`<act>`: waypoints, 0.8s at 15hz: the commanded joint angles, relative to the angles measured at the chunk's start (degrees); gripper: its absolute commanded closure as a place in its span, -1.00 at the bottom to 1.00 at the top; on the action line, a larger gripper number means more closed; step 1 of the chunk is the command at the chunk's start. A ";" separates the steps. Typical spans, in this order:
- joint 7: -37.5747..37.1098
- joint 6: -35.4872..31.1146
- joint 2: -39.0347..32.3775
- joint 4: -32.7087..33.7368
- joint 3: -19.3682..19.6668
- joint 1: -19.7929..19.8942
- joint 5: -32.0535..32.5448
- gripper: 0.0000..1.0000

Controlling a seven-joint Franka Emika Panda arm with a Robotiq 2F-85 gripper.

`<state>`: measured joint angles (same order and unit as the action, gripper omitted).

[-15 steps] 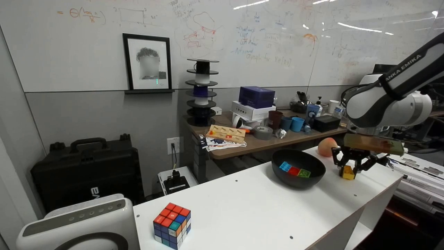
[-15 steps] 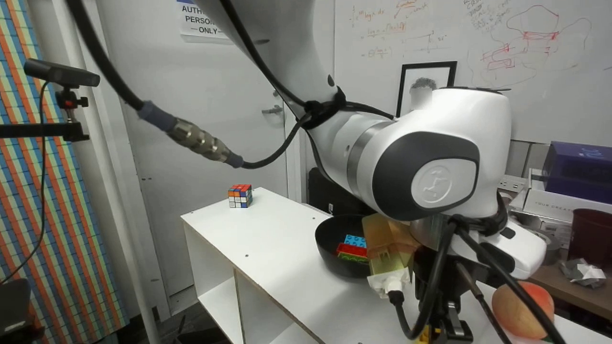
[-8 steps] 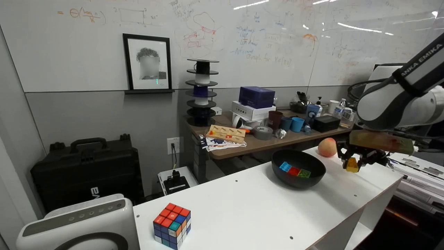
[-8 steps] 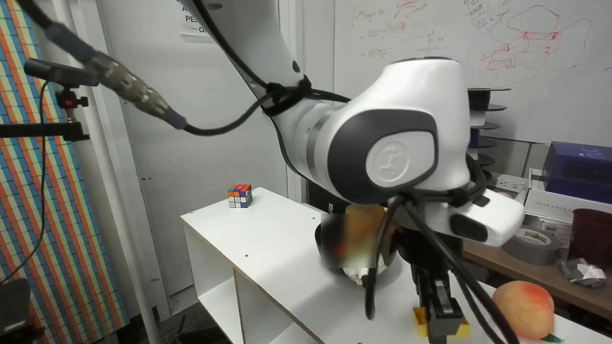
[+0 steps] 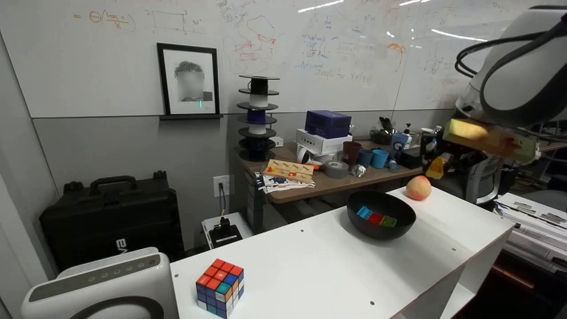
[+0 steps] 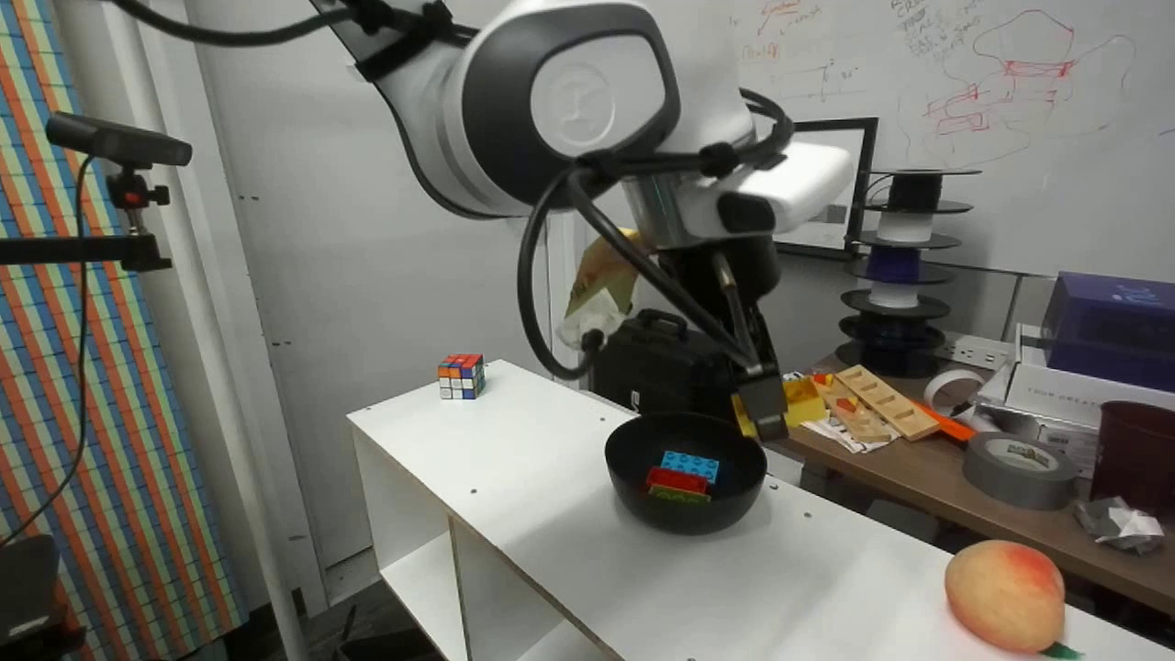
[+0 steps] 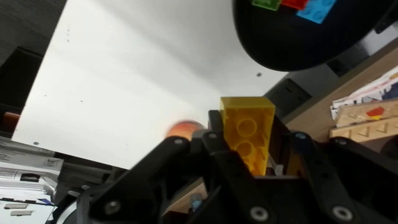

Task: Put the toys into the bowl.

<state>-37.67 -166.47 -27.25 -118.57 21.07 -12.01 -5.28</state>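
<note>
Wide and white, the counter (image 6: 551, 487) runs beneath my fingers (image 6: 764, 404), and from out here I can see they're up in the air, off its surface. Beyond them in both exterior views lies the brown desk (image 6: 927, 477). My arm (image 6: 574, 101) sits right over the fingers, big white joint up top. Next size down, the black bowl (image 5: 381, 234): standing on the counter, lower than the fingers, off to their left in an exterior view and up to their right in the wrist view, so they're apart from it, to one side. Then the peach (image 6: 1005, 592), resting on the counter, down and right of the fingers in an exterior view; in the wrist view it's left of them, blurred and partly hidden. The Rubik's cube (image 5: 220, 288), away over left of the fingers in both exterior views, well apart from them, near an end of the counter. And here's the one I've got: the yellow block (image 7: 248, 137), right between the fingers! They're clamped on it, one on each side, holding it off the counter, and the wrist view gives me its hollow underside. Last, down in the bowl, lower than the fingers: blue block (image 6: 690, 466), red block (image 6: 677, 479), green block (image 6: 679, 496), lined up in that order, red in the middle.
</note>
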 commanded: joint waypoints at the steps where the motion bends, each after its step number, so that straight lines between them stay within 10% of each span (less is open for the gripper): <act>1: -5.15 -1.09 -0.28 1.58 0.44 -2.42 1.20 0.76; 8: 0.39 0.63 -6.75 8.71 -11.52 3.97 -2.81 0.74; 9: -1.84 -0.58 -7.62 9.10 -8.64 1.29 -0.85 -0.23; 12: -3.90 -2.71 -6.59 7.28 -4.91 -2.22 0.40 -0.52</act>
<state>-39.64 -167.20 -34.46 -110.96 13.13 -11.25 -5.84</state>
